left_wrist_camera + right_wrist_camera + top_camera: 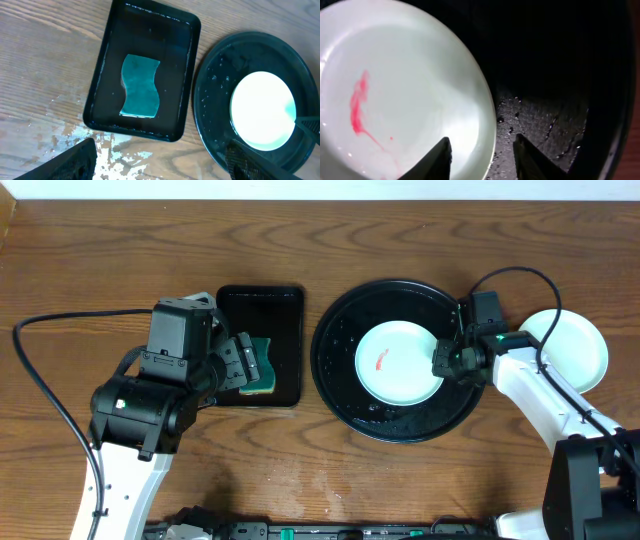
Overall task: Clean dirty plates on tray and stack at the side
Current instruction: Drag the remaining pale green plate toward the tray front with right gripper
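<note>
Right wrist: plate (410, 85) rim between fingers (434, 162)

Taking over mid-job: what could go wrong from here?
The right fingers straddle the rim of the plate without gripping; withdrawing could nudge it across the wet tray. The red smear is uncleaned, and the sponge sits untouched in its small tray, so stacking now would likely dirty the side plate.

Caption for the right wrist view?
Right hand straddles the rim of a red-smeared plate on the wet black tray.
</note>
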Action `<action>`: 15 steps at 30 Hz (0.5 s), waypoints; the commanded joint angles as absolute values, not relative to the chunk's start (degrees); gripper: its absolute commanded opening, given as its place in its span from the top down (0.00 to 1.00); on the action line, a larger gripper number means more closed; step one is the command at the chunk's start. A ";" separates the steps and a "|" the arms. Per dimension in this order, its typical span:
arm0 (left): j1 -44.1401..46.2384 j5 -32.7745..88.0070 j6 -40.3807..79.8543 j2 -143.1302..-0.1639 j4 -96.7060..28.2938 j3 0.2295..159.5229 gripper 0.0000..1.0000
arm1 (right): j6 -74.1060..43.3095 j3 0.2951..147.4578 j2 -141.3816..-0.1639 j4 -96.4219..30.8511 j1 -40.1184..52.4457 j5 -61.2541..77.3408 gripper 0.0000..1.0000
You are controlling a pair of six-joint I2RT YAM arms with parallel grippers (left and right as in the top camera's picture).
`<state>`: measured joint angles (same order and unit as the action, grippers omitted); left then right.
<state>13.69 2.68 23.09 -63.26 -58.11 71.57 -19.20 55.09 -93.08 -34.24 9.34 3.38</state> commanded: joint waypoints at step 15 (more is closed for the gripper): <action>13.56 -2.61 22.98 -65.63 -55.31 71.81 0.18 | -6.59 55.40 -87.53 -35.62 9.43 14.52 0.60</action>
